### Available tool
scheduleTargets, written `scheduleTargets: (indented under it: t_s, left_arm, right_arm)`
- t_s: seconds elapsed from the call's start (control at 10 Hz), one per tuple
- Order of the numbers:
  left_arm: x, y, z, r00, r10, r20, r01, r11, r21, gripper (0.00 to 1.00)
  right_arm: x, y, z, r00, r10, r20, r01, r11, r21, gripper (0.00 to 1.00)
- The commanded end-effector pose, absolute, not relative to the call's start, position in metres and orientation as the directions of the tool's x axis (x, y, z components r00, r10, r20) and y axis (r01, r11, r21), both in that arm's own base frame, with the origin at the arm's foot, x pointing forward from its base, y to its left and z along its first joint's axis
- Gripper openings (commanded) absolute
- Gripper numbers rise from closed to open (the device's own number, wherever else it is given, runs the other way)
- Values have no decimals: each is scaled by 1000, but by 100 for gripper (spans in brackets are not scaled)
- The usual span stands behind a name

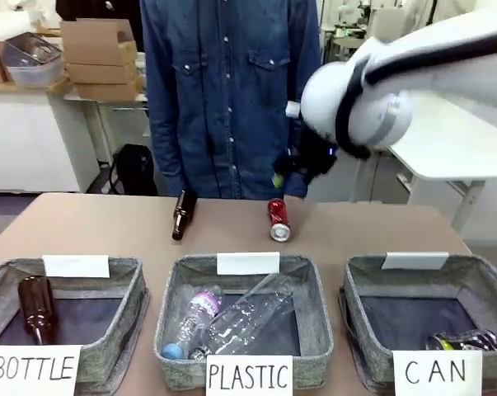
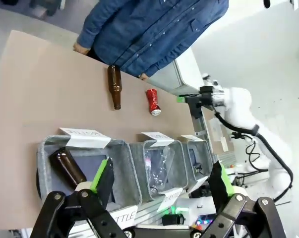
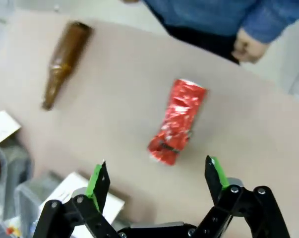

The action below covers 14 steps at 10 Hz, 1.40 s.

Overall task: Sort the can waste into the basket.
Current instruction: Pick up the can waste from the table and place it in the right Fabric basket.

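**A:** Red can [image 1: 278,220] first: where does it lie?

**B:** On its side on the bare worktop [image 1: 380,231], toward the far edge in front of the person [image 1: 223,91]. It is crumpled, and one silver end is turned toward the baskets. A brown bottle [image 1: 182,213] lies near it on the worktop, not touching.

**A:** And the dark can [image 1: 466,340]?

**B:** It is inside the CAN basket [image 1: 355,297], in the near right corner, partly behind the white sign.

**A:** What about the right hand [image 3: 156,171]?

**B:** It is spread wide, its green pads [image 3: 95,178] well apart. It hangs over the crumpled can without touching it, with nothing between the fingers.

**A:** And the left hand [image 2: 162,168]?

**B:** That one is spread too and grips nothing. It is raised off the worktop's left end, nearest the BOTTLE basket [image 1: 133,289] and well apart from both cans.

**A:** What is in the other baskets?

**B:** The BOTTLE basket holds a second brown bottle [image 1: 35,307]. The PLASTIC basket [image 1: 316,313], in the middle of the row, holds clear plastic bottles [image 1: 240,318].
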State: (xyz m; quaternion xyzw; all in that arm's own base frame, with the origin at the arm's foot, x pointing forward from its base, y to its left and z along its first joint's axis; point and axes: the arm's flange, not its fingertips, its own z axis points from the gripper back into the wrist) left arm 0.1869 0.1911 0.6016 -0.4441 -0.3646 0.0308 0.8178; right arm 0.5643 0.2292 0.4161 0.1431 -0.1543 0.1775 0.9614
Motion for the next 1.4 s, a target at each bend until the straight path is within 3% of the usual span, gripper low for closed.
scheduleTargets:
  t_s: [0.0,0.1,0.2,0.4,0.7,0.9,1.3]
  left_arm:
    - [187,191,601,726,378,575,273,608,-745,100]
    - [187,191,601,726,378,575,273,608,-745,100]
    - [187,191,601,726,378,575,273,608,-745,100]
    - [187,191,601,726,378,575,273,608,-745,100]
    - [187,191,601,726,378,575,273,608,-745,100]
    - [187,191,601,726,378,575,273,608,-745,100]
    - [187,191,601,726,378,575,273,608,-745,100]
  right_arm:
    - [590,245,405,910,329,251,-368,922,125,100]
    - [577,230,404,878,399,264,-450,876,175,100]
    - [578,235,390,901,315,298,-373,914,159,100]
    - [582,236,378,902,342,264,-389,910,147,100]
    - [611,287,351,956,231,178,-266,942,207,100]
    - [623,292,327,990,60,124,-72,993,94,100]
    - [624,296,303,994,37,100,-45,996,77,100]
